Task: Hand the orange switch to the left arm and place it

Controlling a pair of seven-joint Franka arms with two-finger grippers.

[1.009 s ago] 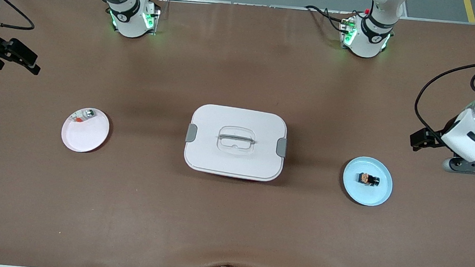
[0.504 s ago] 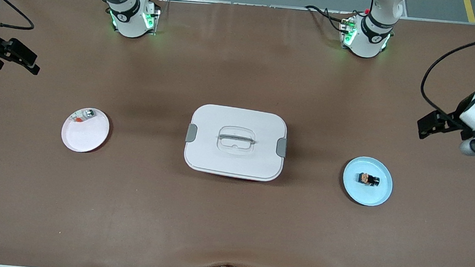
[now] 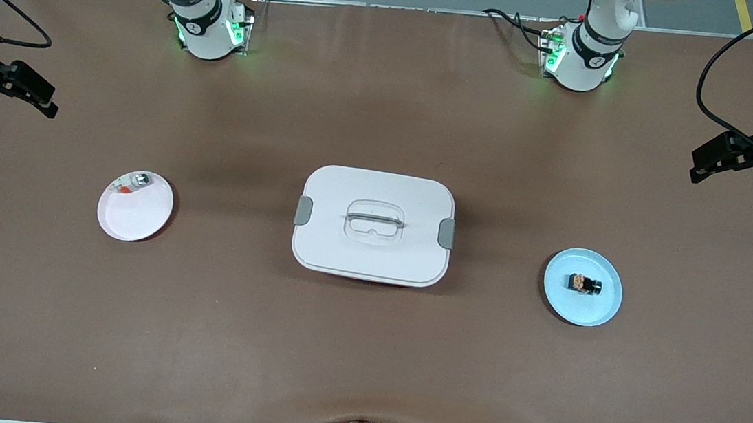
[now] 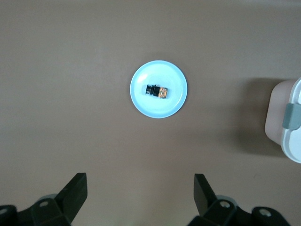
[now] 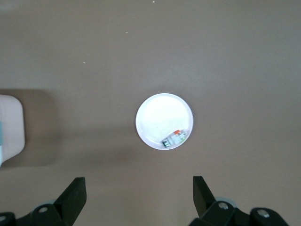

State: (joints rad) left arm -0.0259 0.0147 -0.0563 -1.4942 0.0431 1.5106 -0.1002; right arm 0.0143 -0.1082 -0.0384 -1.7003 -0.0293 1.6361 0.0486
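Grippers are held high over the two ends of the brown table (image 3: 363,348), and nothing is gripped by either one. The left gripper (image 4: 140,197) is seen over bare table at the left arm's end, with its two black fingers (image 4: 75,192) spread wide apart. The orange switch (image 4: 157,91) is looked down on from there; it is a tiny black piece with an orange-tan end, and it lies on its side in the middle of a round blue plate (image 4: 176,75). The right gripper (image 5: 139,197) is held over bare table at the right arm's end, and its fingers (image 5: 74,194) are spread wide apart too. A round pink plate (image 5: 155,113) is seen below it, with a small silver-and-red item (image 5: 173,139) lying near the plate's rim. Between the two plates, well apart from both, a big white box (image 3: 373,225) with grey side latches and a handle sunk in its lid is set in the middle of the table.
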